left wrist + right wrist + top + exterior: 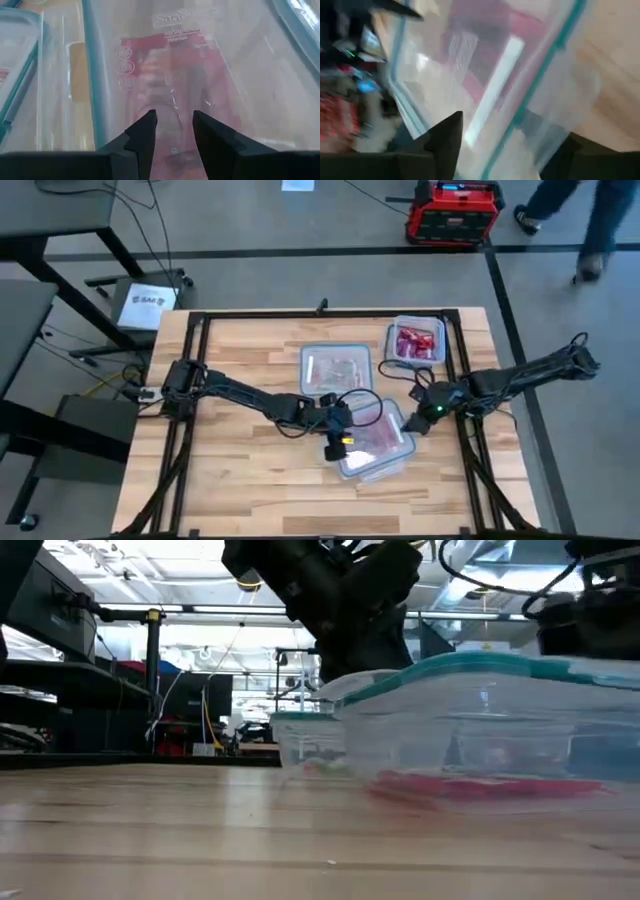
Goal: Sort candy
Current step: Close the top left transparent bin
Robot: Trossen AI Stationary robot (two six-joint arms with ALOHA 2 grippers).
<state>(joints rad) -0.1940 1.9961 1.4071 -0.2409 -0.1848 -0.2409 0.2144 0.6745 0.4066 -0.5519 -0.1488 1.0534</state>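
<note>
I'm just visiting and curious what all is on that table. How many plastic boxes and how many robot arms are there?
Clear plastic boxes: 3, one at the back right holding red candy, one in the middle, one nearest the front.
Robot arms: 2, the left hand over the front box, the right hand at its edge.
Total: 5

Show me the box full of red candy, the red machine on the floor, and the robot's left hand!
Box of red candy (416,343), high view, on the candy inside.
Red machine (452,212), high view, its middle.
Left hand (174,131), left wrist view, between its fingertips.
</note>
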